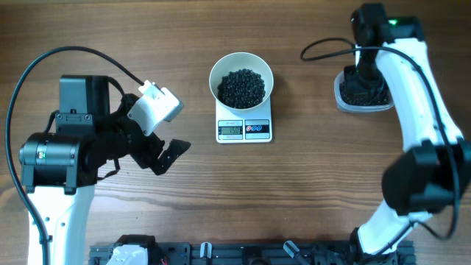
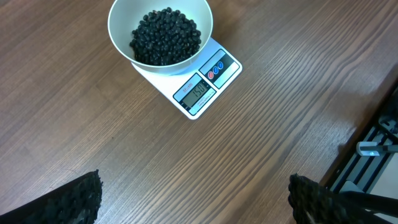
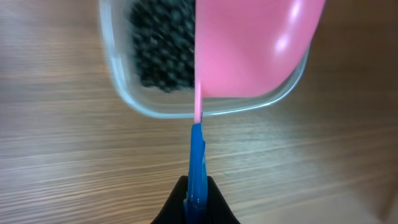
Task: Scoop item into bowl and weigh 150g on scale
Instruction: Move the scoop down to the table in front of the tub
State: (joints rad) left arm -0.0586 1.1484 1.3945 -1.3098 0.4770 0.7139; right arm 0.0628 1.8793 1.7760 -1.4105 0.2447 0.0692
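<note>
— Bowl point(image 1: 215, 72), where?
— Sitting on scale point(image 1: 244, 131), mid desk point(image 1: 309, 191), holding heap of black beans point(image 1: 242, 87). Display point(image 2: 198, 93) showing about 150.
— Left jaws?
— Gaping fully, gripping nothing. Hanging over bare wood, left of scale & well apart from it.
— Right jaws?
— Pinching shut on blue handle point(image 3: 197, 155) of pink scoop point(image 3: 249, 50). Hovering w/ scoop over clear tub point(image 3: 115, 68) at far right of desk, more beans lying inside.
</note>
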